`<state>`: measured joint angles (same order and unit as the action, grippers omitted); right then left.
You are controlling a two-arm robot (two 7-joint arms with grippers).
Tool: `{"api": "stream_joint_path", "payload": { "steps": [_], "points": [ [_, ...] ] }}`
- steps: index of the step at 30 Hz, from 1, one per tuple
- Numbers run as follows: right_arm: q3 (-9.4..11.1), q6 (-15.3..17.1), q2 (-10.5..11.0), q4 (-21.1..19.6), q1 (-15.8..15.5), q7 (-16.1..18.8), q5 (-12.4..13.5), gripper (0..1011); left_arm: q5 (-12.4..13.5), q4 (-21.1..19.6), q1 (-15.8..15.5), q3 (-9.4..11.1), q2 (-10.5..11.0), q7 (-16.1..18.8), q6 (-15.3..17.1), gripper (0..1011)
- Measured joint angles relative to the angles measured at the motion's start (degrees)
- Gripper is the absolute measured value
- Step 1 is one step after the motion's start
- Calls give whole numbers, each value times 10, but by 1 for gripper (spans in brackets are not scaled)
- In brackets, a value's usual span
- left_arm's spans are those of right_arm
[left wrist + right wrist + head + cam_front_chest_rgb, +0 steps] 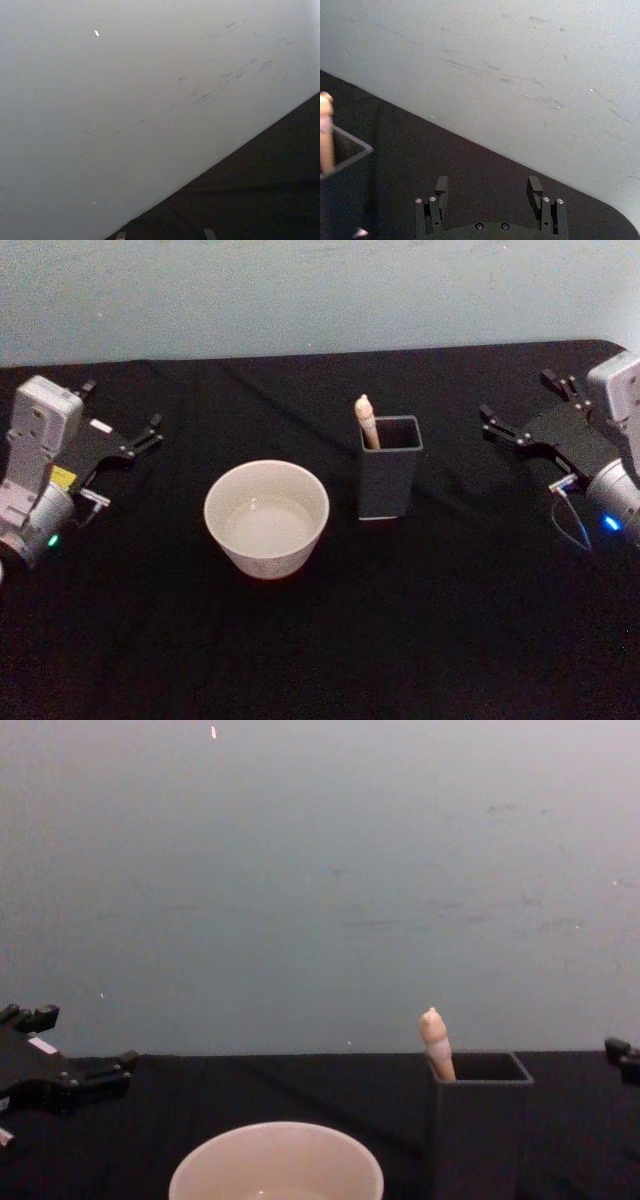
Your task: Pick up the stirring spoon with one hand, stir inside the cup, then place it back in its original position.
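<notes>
A black-covered bench [420, 640] stands against a pale, scuffed wall [300, 290].

Head view: the cup [250, 555] sits near the middle of the bench. Just beside it on the robot's right is a dark square holder [385, 485]. The spoon [367, 420] stands in the holder's back left corner, with the beige handle tip above the rim. The left gripper [122, 405] hovers at the left edge and the right gripper [518, 393] at the right edge. Both have their jaws spread and empty, well apart from the spoon. A yellow sticker [62, 477] on the left arm and a white label [100, 426] on its gripper are too small to read.

Left wrist view: the wall meets the black bench, and two pale fingertips [210, 233] show at the picture's edge.

Right wrist view: the right gripper [488, 186] has its jaws parted with nothing between them. The spoon handle [326, 130] rises from the holder [350, 150] off to one side.

Chest view: the cup [275, 1160] is in front. The knobbed spoon tip [437, 1040] leans out of the holder [480, 1130] on the right. The left gripper [88, 1036] is released on the left.
</notes>
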<state>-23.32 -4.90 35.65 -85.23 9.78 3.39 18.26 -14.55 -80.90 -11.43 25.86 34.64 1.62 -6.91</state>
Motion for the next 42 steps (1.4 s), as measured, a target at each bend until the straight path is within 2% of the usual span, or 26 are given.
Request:
{"api": "stream_joint_path", "payload": {
  "steps": [3, 9, 12, 16, 21, 25, 34, 42],
  "points": [
    [11, 18, 5, -25, -6, 24, 24, 1002, 0, 0, 0, 0, 0, 0, 0, 1001],
    [34, 82, 15, -83, -14, 84, 90, 1000, 0, 0, 0, 0, 0, 0, 0, 1001],
    [36, 103, 17, -97, -14, 101, 104, 1002, 0, 0, 0, 0, 0, 0, 0, 1001],
    [35, 148, 18, -117, -3, 135, 124, 1002, 0, 0, 0, 0, 0, 0, 0, 1001],
    [24, 186, 15, -125, 14, 158, 127, 1000, 0, 0, 0, 0, 0, 0, 0, 1001],
    [6, 214, 8, -123, 34, 179, 118, 1002, 0, 0, 0, 0, 0, 0, 0, 1001],
    [-28, 251, -20, -95, 73, 193, 89, 1002, 0, 0, 0, 0, 0, 0, 0, 1001],
    [-39, 268, -48, -66, 97, 193, 79, 1002, 0, 0, 0, 0, 0, 0, 0, 1001]
  ]
}}
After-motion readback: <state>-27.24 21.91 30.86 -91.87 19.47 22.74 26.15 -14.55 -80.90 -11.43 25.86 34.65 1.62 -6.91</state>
